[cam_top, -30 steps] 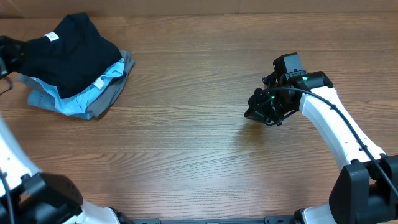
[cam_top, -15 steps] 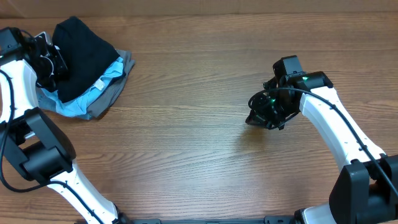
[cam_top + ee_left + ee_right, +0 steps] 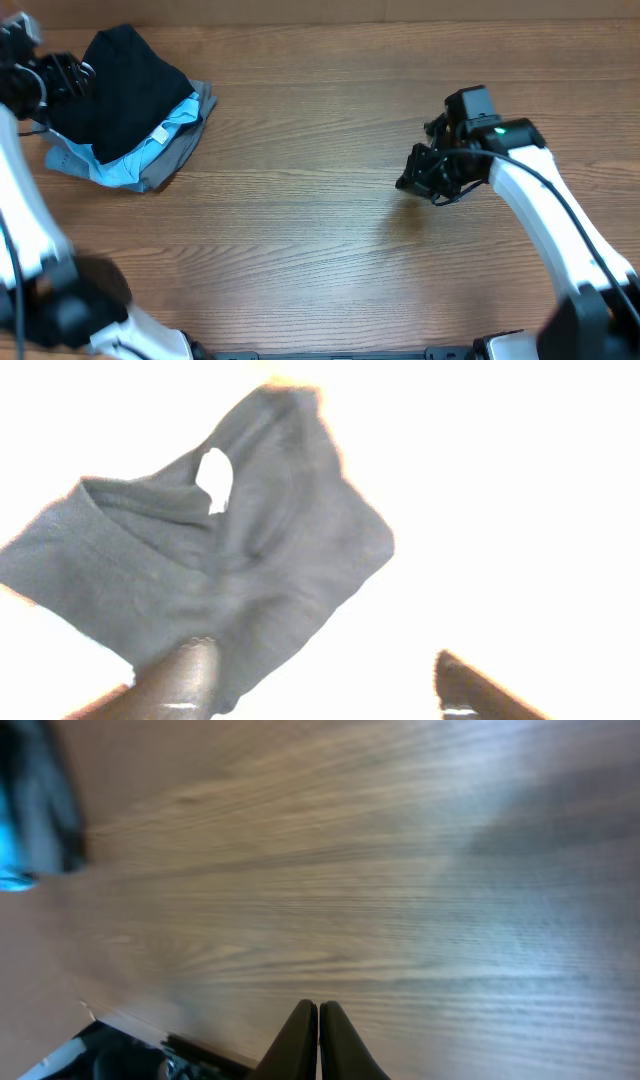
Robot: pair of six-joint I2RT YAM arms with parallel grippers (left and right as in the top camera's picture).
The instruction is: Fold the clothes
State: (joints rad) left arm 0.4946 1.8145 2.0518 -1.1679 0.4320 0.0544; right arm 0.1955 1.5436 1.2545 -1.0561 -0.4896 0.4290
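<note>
The clothes, a black garment [image 3: 125, 85] with a small white neck label [image 3: 215, 480], lie bunched at the far left of the table on top of other fabric. In the washed-out left wrist view the garment [image 3: 220, 570] looks grey. My left gripper [image 3: 72, 76] hovers at its left edge and is open [image 3: 325, 690]. One finger [image 3: 185, 680] overlaps the cloth's edge, and nothing sits between the two. My right gripper [image 3: 407, 184] is shut and empty over bare wood at the right [image 3: 318, 1040].
A light blue shirt [image 3: 130, 160] and a grey garment [image 3: 188, 135] lie under the black one. The wooden table [image 3: 300, 220] stretches between the pile and the right arm. The blue cloth [image 3: 15, 850] shows at the far left of the right wrist view.
My left gripper was shut near the black garment and has now opened, shifting slightly to the right. The right arm has barely moved.
</note>
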